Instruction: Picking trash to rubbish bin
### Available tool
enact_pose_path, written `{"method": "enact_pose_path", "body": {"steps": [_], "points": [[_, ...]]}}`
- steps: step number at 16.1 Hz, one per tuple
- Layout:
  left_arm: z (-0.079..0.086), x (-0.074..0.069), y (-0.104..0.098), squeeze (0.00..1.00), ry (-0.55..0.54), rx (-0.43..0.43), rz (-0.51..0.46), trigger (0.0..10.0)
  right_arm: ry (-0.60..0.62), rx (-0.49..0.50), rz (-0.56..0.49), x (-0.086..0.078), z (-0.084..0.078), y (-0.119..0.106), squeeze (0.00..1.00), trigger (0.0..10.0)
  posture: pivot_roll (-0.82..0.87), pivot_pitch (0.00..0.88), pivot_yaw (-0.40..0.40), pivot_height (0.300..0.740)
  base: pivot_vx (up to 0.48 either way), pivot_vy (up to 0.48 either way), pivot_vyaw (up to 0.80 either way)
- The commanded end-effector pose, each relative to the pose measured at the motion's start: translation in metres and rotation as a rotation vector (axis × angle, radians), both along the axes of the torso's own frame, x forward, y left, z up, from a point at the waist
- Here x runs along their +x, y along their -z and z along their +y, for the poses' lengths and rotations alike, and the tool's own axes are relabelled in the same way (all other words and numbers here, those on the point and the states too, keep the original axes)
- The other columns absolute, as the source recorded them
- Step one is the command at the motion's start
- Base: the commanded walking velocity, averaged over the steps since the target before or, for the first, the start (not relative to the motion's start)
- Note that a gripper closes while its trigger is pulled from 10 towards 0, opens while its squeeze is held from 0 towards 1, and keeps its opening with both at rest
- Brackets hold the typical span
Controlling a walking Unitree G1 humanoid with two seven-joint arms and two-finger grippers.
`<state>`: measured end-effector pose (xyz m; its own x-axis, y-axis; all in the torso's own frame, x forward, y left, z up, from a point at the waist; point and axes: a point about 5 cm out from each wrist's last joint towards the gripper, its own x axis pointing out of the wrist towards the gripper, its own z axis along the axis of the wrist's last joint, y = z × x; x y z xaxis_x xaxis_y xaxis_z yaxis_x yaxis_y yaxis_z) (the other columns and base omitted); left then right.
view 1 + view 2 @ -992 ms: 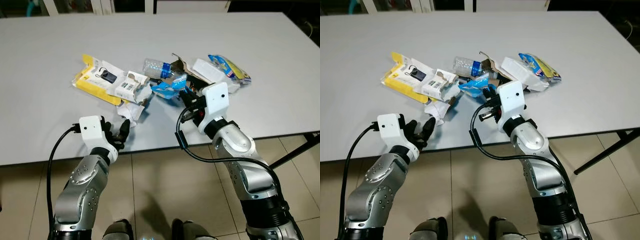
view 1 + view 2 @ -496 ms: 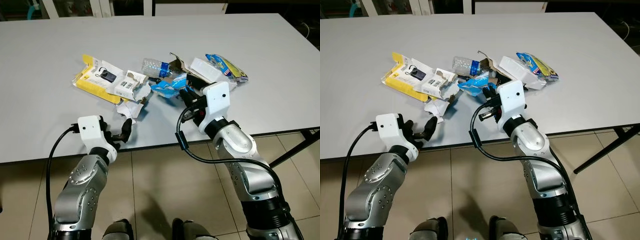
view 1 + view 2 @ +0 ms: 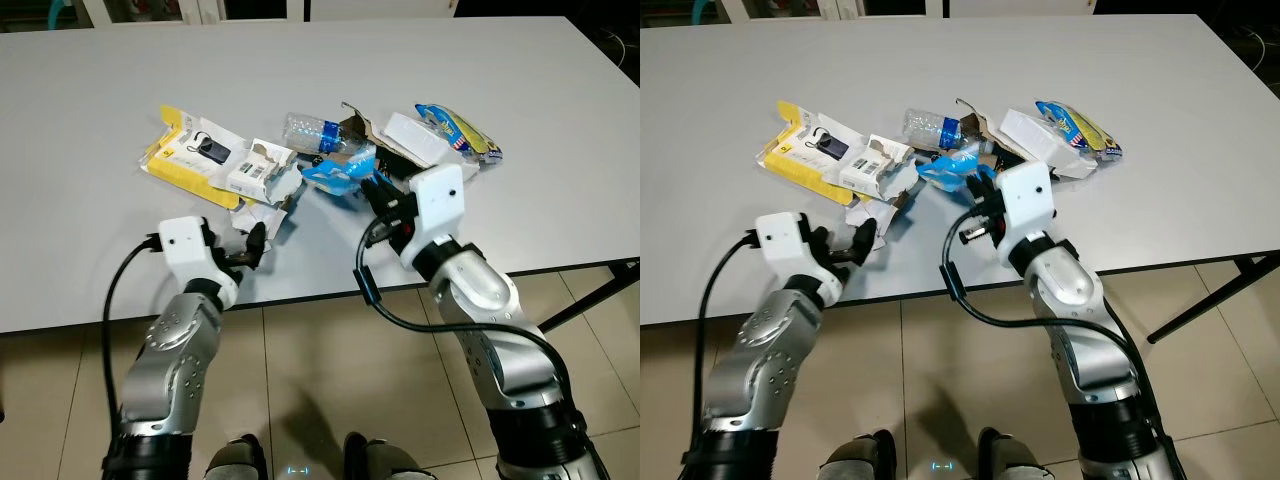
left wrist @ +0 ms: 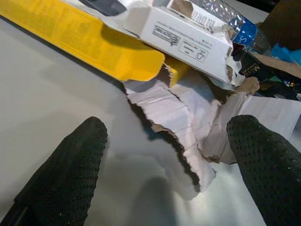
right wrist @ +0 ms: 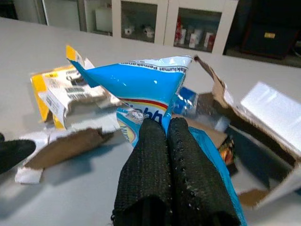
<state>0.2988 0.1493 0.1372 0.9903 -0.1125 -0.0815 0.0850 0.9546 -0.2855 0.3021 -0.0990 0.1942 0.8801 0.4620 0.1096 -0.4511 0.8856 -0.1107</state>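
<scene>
The blue wrapper is pinched between the pressed-together fingers of the right gripper at the trash pile on the white table, apparently so it can be lifted clear for binning; the left gripper is held spread around the torn white paper at the pile's near edge, seemingly lined up for a grasp, though nothing is gripped yet.
</scene>
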Motion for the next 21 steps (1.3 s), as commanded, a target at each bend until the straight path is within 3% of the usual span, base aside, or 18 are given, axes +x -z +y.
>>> {"method": "enact_pose_path", "body": {"steps": [1, 2, 3, 5, 6, 10, 13, 14, 15, 21], "points": [[-0.004, 0.001, 0.004, 0.76, 0.017, 0.0, 0.014, 10.0, 0.008, -0.014, -0.01, -0.003, -0.002, -0.003, 0.0, 10.0, -0.12, 0.243, -0.025, 0.74, 0.0, 0.0, 0.0], [-0.01, 0.004, 0.006, 0.39, 0.033, -0.012, 0.02, 10.0, 0.009, -0.018, -0.009, -0.004, -0.003, -0.003, 0.0, 10.0, -0.13, 0.248, -0.027, 0.74, 0.0, 0.0, 0.0], [-0.015, 0.007, 0.006, 0.51, 0.047, -0.013, 0.019, 10.0, 0.009, -0.021, -0.01, -0.004, -0.003, -0.004, 0.0, 10.0, -0.13, 0.251, -0.027, 0.74, 0.0, 0.0, 0.0], [-0.024, 0.013, 0.005, 0.45, 0.071, -0.012, 0.011, 10.0, 0.007, -0.026, -0.01, -0.005, -0.003, -0.004, 0.0, 10.0, -0.14, 0.251, -0.027, 0.74, 0.0, 0.0, 0.0], [-0.028, 0.017, 0.005, 0.0, 0.076, -0.013, 0.013, 10.0, 0.006, -0.027, -0.01, -0.005, -0.003, -0.005, 0.0, 10.0, -0.14, 0.252, -0.026, 0.74, 0.0, 0.0, 0.0], [-0.032, 0.026, 0.009, 0.0, 0.085, -0.015, 0.019, 10.0, 0.006, -0.034, -0.013, -0.006, -0.003, -0.006, 0.0, 10.0, -0.14, 0.252, -0.026, 0.74, 0.0, 0.0, 0.0], [-0.028, 0.029, 0.029, 0.0, 0.097, -0.005, 0.129, 10.0, 0.006, -0.038, -0.012, -0.006, -0.004, -0.006, 0.0, 10.0, -0.16, 0.249, -0.03, 0.74, 0.0, 0.0, 0.0], [-0.029, 0.028, 0.036, 0.0, 0.124, -0.004, 0.157, 2.2, 0.004, -0.039, -0.011, -0.006, -0.003, -0.006, 0.0, 10.0, -0.16, 0.249, -0.03, 0.74, 0.0, 0.0, 0.0], [-0.028, 0.027, 0.038, 0.0, 0.131, 0.004, 0.162, 0.0, 0.003, -0.039, -0.01, -0.006, -0.003, -0.006, 0.0, 10.0, -0.16, 0.249, -0.03, 0.74, 0.0, 0.0, 0.0], [-0.028, 0.022, 0.044, 0.0, 0.166, -0.008, 0.17, 0.0, 0.0, -0.037, 0.0, -0.008, -0.002, -0.004, 0.0, 10.0, -0.15, 0.254, -0.026, 0.74, 0.0, 0.0, 0.0]]}}
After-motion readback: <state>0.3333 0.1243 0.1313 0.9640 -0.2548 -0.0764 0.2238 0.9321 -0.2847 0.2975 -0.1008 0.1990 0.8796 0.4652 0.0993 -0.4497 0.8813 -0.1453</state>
